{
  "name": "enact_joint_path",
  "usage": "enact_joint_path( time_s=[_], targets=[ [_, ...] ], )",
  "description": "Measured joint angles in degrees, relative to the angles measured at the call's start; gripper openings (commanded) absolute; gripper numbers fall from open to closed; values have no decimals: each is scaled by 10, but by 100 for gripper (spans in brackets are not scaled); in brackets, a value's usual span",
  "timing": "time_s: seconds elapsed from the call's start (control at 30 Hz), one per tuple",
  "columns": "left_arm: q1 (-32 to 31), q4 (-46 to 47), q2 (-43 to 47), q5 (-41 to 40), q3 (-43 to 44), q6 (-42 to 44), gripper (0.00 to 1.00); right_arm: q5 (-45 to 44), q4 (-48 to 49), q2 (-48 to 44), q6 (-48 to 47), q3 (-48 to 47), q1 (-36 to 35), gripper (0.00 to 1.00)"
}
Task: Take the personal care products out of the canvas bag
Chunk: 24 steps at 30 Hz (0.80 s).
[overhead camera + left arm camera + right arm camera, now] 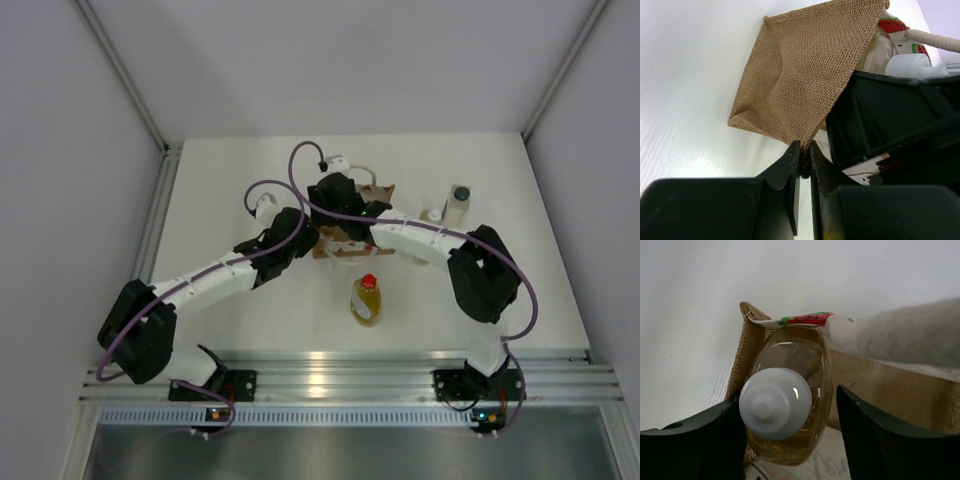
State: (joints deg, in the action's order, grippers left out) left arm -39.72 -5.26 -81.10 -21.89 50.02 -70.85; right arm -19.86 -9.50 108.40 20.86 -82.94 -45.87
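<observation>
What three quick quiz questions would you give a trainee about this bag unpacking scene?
1. True or false: the yellow bottle with the red cap lies on the table, outside the canvas bag.
2. What is the left gripper shut on? A: the bag's burlap edge. B: a rope handle. C: a bottle.
3. Fill in: the amber bottle between the right gripper fingers has a ___ cap.
Key: 1 true; 2 A; 3 white.
</observation>
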Motion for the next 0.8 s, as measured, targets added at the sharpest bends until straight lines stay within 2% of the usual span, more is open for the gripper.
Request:
enact_joint_path(
  time_s=[0.27,0.37,0.43,0.5,0.57,0.6,0.8],
  targets=[
    [0,-2,0,0,0,0,0,-13,1,38,-2,-20,2,57],
    [0,-2,0,0,0,0,0,-19,2,41,-4,-23,2,50],
    [0,-2,0,1,0,0,0,-25,2,41,-7,-23,2,43],
    [0,-2,0,2,0,0,0,-26,5,41,-8,-22,2,27],
    [0,-2,0,2,0,0,0,-27,6,41,-9,-21,2,6],
    [0,-2,0,2,0,0,0,-27,8,41,-12,-20,2,0],
    [0,-2,0,3,0,1,0,-28,21,13,-19,16,2,0]
  ],
)
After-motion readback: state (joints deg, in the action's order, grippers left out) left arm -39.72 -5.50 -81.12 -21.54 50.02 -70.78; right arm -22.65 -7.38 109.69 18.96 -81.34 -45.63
